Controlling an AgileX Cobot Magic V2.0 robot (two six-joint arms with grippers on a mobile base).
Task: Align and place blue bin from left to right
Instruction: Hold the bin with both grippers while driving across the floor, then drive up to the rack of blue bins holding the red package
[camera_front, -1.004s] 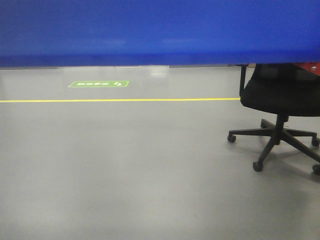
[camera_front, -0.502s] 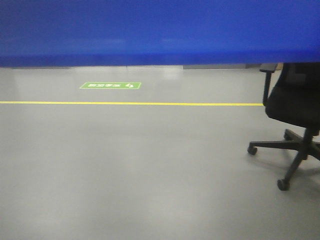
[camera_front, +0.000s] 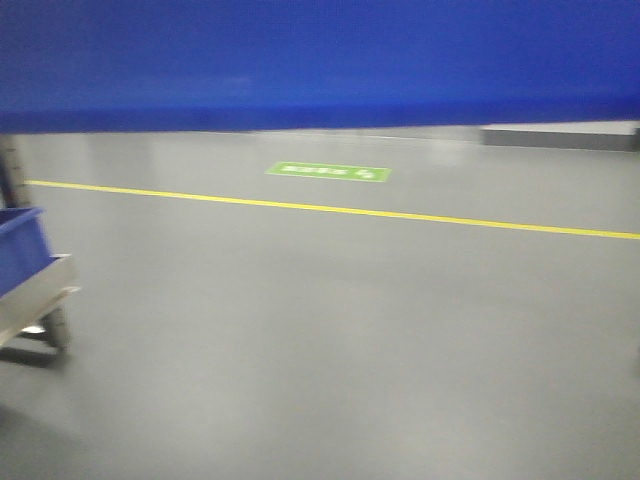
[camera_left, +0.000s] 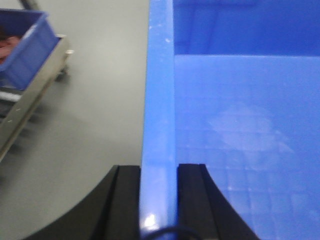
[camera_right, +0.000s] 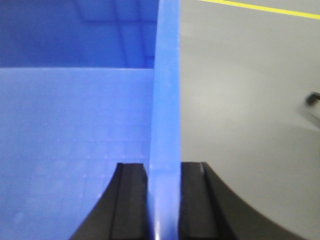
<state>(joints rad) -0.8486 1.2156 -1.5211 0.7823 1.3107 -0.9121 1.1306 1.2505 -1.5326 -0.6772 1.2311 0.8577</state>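
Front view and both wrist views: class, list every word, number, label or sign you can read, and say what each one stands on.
On the green floor sign, beyond the yellow line: white characters, too blurred to read.
On the blue bin: no text shows on its wall or rim.
On the smaller blue tub and the cart under it: no text shows.
So nothing can be read in any view.

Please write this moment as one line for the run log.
bin: held off floor | left gripper: shut on bin wall | right gripper: shut on opposite wall | cart: at left
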